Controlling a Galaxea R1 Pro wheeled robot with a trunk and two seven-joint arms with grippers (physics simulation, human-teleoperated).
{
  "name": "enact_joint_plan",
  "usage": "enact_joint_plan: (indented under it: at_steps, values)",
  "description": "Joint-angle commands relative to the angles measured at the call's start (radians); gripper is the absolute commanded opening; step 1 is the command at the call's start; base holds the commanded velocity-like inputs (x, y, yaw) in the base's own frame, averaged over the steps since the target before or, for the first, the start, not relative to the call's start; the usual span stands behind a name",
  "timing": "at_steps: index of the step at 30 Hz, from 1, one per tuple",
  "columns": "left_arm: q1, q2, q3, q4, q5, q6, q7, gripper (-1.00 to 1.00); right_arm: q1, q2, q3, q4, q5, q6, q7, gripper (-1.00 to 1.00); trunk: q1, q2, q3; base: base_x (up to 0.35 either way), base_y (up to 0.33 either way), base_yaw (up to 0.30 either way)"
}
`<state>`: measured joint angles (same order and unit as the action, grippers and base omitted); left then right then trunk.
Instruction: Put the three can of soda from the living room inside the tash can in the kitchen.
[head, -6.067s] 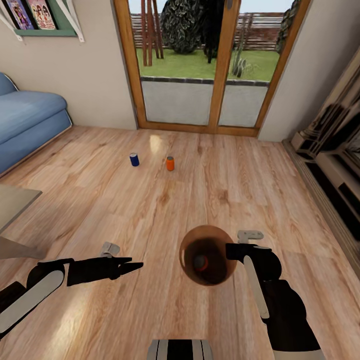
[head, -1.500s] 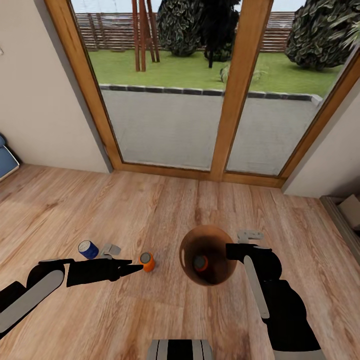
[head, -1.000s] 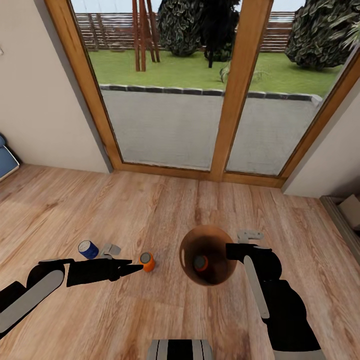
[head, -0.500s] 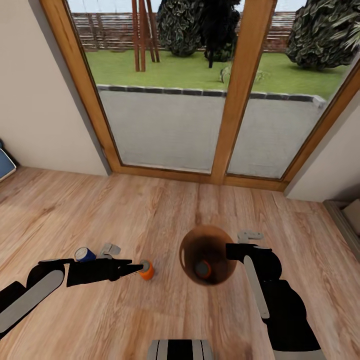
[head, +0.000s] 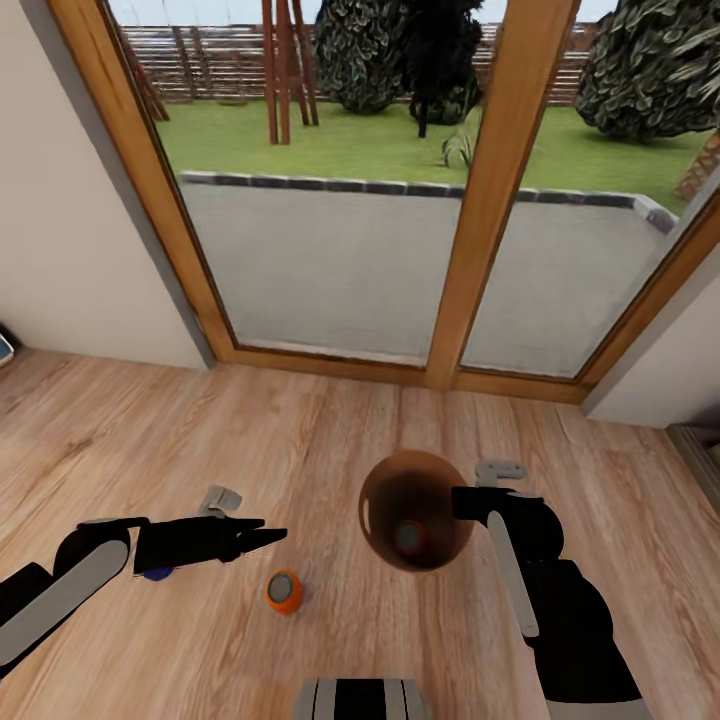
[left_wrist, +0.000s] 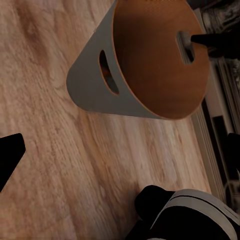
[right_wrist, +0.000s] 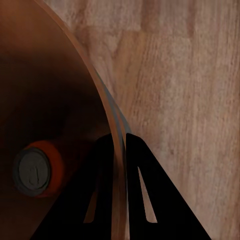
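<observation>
An orange can of soda (head: 283, 592) stands on the wood-plank floor, just below and in front of my left gripper (head: 268, 537), whose fingers stand wide open and hold nothing. A dark blue can (head: 155, 574) peeks out from under my left forearm. My right gripper (head: 462, 502) is shut on the rim of the tash can (head: 415, 505), which hangs tilted above the floor. In the right wrist view both fingers (right_wrist: 102, 175) pinch the rim (right_wrist: 112, 125), and another orange can (right_wrist: 37, 169) lies inside. The left wrist view shows the bin's grey outside (left_wrist: 95, 85).
Wood-framed glass doors (head: 490, 200) stand straight ahead with a garden behind them. Walls close in on the left (head: 70, 230) and right (head: 660, 390). A shelf unit's corner (head: 700, 440) sits at the far right. My base (head: 360, 698) is at the bottom edge.
The whole view has shifted closer to the doors, so both floor cans slid down the picture; the blue one now lies under my left forearm. Both arms keep their pose.
</observation>
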<state>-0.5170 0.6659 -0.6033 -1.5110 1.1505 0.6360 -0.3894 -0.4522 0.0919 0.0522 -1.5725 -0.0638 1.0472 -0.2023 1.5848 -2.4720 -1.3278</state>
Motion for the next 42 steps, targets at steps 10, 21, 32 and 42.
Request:
enact_joint_plan:
  at_steps: [10, 21, 32, 42]
  values:
    - [0.0, 0.0, -0.001, 0.001, -0.001, -0.005, -0.013, 1.0, 0.0, 0.0, 0.0, -0.001, -0.01, 0.0, 0.004, -1.0, 0.0, 0.0, 0.0, 0.092, 0.0, 0.0]
    - [0.0, 0.001, -0.002, 0.001, 0.0, -0.003, -0.022, 1.0, 0.0, 0.0, 0.001, 0.0, -0.01, 0.0, 0.006, -1.0, 0.0, 0.0, 0.0, 0.0, 0.0, 0.0]
    - [0.0, -0.022, -0.004, 0.002, 0.0, 0.007, -0.017, 1.0, 0.0, 0.0, 0.001, 0.0, -0.01, 0.0, 0.006, -1.0, 0.0, 0.0, 0.0, 0.0, 0.0, 0.0]
    - [0.0, -0.023, -0.002, 0.002, 0.0, 0.006, -0.021, 1.0, 0.0, 0.0, 0.0, 0.0, -0.01, 0.0, 0.006, -1.0, 0.0, 0.0, 0.0, 0.0, 0.0, 0.0]
